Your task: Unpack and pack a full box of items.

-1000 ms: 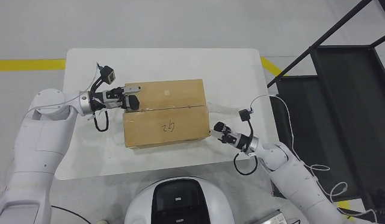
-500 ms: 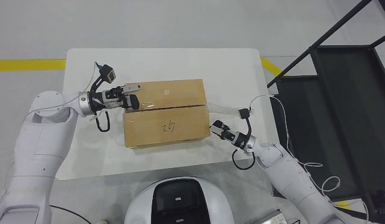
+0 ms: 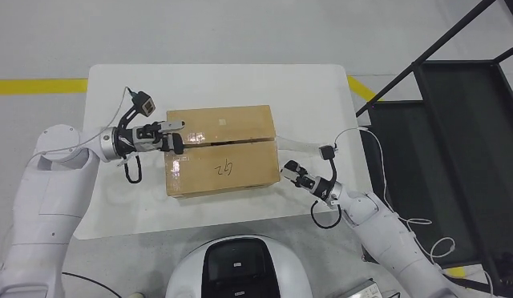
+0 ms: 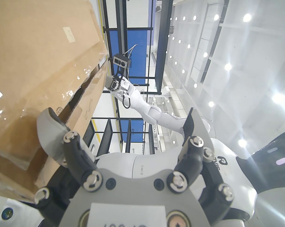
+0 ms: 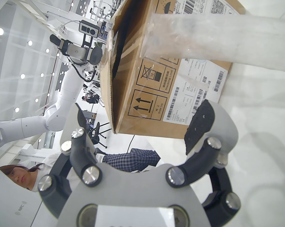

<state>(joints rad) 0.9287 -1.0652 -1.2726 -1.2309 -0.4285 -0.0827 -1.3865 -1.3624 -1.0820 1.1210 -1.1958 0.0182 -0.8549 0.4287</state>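
Note:
A brown cardboard box (image 3: 232, 122) sits in the middle of the white table (image 3: 304, 90), its two top flaps lying down with a narrow gap along the seam. My left gripper (image 3: 175, 134) is at the box's left end, open. In the left wrist view (image 4: 121, 124) one finger (image 4: 50, 124) rests against the box (image 4: 38, 48) at the seam. My right gripper (image 3: 288, 171) stands open just off the box's right near corner. In the right wrist view (image 5: 140, 119) it faces the labelled end wall (image 5: 156, 79). A loose strip of clear tape (image 5: 215, 45) hangs from that end.
A black metal frame with dark steps (image 3: 433, 114) stands to the right of the table. The tape strip (image 3: 298, 144) lies on the table beside the box's right end. White table surface runs around the box on all sides.
My left gripper has shifted a little toward the near side along the box's left end. The right gripper has edged slightly closer to the box's right corner.

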